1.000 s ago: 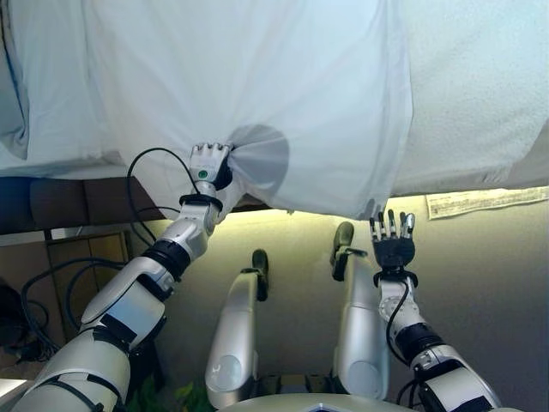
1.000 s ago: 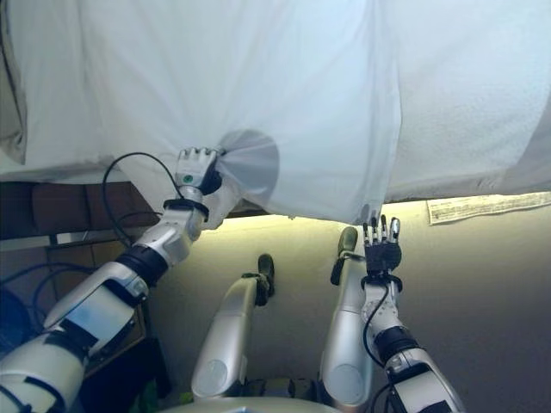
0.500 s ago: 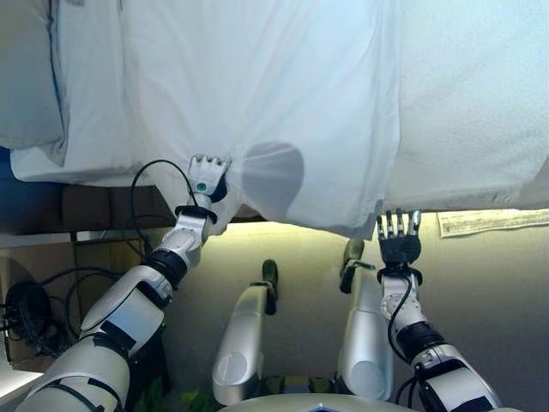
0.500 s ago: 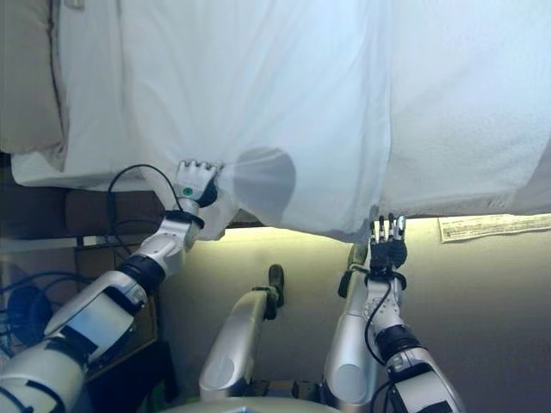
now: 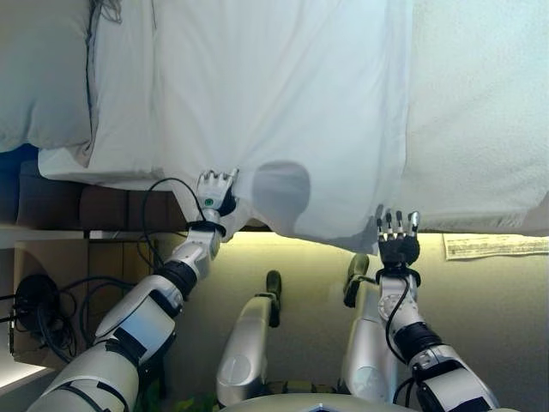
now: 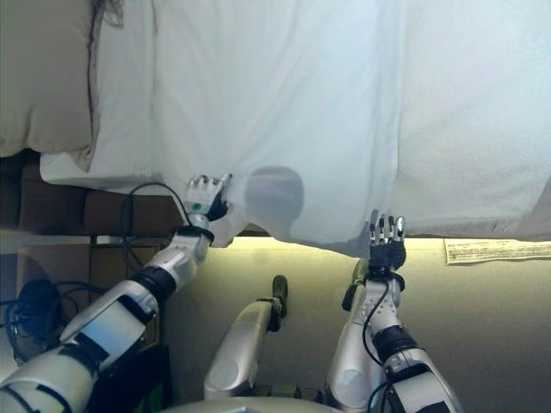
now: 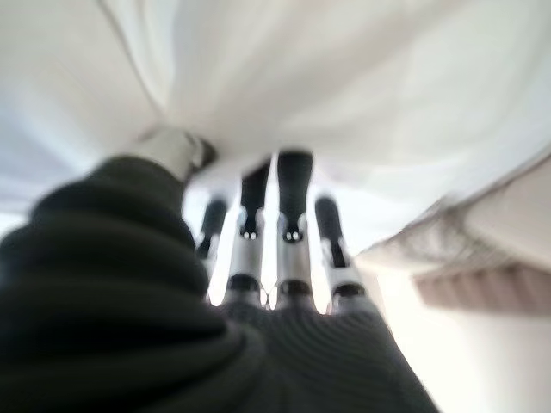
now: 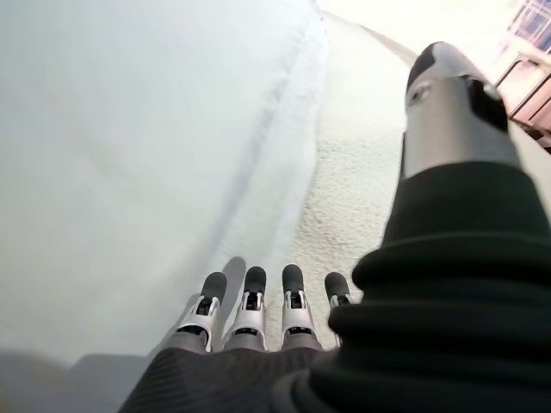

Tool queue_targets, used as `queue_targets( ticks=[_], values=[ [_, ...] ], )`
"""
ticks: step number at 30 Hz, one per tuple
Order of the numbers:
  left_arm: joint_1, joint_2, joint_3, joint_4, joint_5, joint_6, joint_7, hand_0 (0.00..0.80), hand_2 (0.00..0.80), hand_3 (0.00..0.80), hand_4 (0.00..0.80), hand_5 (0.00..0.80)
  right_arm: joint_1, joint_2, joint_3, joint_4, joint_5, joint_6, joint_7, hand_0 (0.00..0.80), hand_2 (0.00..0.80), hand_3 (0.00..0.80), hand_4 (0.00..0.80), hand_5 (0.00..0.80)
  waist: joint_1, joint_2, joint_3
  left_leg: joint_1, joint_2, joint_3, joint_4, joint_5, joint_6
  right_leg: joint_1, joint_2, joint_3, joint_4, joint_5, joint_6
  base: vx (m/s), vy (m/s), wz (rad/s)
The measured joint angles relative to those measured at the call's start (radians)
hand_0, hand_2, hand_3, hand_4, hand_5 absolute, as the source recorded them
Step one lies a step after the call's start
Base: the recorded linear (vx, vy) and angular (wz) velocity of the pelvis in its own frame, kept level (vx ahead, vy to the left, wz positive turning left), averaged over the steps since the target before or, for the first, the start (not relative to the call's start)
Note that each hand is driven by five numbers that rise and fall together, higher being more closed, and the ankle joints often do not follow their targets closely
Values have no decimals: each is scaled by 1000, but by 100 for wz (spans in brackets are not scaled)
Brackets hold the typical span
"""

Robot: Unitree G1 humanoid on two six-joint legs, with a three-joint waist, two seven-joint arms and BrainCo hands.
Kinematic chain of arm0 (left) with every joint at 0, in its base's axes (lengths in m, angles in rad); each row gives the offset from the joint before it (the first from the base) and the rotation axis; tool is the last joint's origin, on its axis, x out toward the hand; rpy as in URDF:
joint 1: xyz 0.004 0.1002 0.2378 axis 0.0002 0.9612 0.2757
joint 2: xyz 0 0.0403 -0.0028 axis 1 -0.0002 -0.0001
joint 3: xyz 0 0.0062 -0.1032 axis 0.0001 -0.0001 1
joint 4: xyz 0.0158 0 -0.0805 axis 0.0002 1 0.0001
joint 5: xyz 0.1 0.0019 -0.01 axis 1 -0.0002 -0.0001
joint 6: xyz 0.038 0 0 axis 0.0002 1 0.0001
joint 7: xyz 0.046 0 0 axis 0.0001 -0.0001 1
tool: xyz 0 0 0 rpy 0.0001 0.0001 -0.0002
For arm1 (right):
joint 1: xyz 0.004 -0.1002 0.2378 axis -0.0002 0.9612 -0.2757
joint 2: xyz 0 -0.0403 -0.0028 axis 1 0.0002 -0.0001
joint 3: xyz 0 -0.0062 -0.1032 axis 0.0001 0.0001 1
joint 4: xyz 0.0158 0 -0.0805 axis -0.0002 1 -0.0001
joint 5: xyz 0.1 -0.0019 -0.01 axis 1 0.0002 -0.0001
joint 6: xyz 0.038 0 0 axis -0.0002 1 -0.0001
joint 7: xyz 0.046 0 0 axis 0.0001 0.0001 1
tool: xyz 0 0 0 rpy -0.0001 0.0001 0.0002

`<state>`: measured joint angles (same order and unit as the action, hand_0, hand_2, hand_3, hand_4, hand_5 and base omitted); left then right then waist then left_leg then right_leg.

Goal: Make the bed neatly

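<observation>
Sheet lies spread over the bed, its near edge hanging off the mattress side in loose folds, so smoothing and squaring remain. Left hand pinches that hanging edge, thumb against fingers. Right hand hovers just below the sheet's lower corner, fingers straight, holding nothing. A pillow sits beyond the sheet's far-left edge.
</observation>
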<state>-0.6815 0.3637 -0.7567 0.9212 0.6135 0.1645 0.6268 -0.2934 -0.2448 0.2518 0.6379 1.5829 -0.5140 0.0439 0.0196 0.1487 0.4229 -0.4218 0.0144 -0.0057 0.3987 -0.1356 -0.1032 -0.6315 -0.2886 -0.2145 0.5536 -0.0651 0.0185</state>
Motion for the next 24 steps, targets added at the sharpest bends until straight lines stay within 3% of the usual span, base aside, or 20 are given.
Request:
queue_targets(
  ticks=[7, 14, 19, 24],
  values=[
    [107, -3, 7, 3, -80, -3, -19, 0, 0, 0, 0, 0, 13, 31, -5, 0, 0, -14, -9, 0, 0, 0, 0, 0, 41, -31, -13, -9, 3, -10, -10, 13, -2, 1, 1, -17, -15, 1, 1, 1, -10, 6],
    [155, 2, 99, -5, -262, -26, -25, 0, 0, 0, 0, 0, 48, 77, -9, -4, -47, -11, -38, 0, 0, 0, 0, 0, 52, -76, -31, 95, 6, -23, -83, 30, 4, 111, 3, -45, -76, 7, 9, 73, 27, 5],
    [252, -5, 194, -52, -410, -128, -73, 0, 0, 0, 0, 0, 95, 84, -27, -5, -149, 8, -67, 0, 0, 0, 0, 0, 58, -84, -61, 166, 11, -25, -138, 44, 11, 200, 6, -74, -126, 15, 18, 149, 13, 13],
    [420, -25, 320, -141, -656, -249, -241, 0, 0, 0, 0, 0, 179, 92, -47, -19, -281, 61, -74, 0, 0, 0, 0, 0, 95, -73, -163, 268, 21, -21, -219, 52, 21, 315, 23, -101, -215, 28, 39, 184, 22, 6]
  ],
)
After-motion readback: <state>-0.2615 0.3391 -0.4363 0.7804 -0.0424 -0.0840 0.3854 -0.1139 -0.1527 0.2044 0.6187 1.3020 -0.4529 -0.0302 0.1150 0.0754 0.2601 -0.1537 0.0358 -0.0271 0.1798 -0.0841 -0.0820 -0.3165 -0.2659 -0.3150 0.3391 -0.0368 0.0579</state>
